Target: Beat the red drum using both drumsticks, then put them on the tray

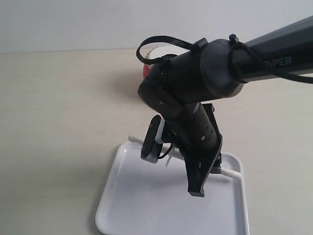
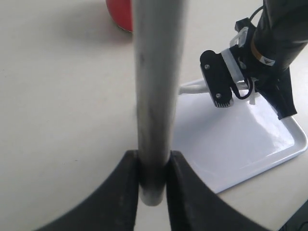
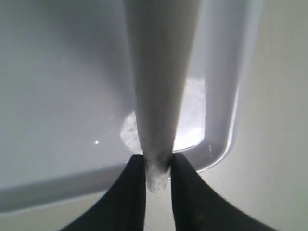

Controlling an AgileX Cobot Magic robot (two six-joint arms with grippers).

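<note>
Rollout is the risk: the right gripper [image 3: 158, 166], clamped on one drumstick [image 3: 161, 86], holds it low across the tray [image 1: 122, 210] rim. Released there, it could tip onto the surface [image 1: 49, 122]. The left gripper [image 2: 153, 168] grips the other drumstick [image 2: 156, 86] beside the tray.

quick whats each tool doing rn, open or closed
left tool: closed on a drumstick
right tool: closed on the other drumstick, over the tray

The tray [image 1: 137, 205] lies on the table [image 1: 49, 122], the red drum [image 2: 120, 13] behind it.
</note>
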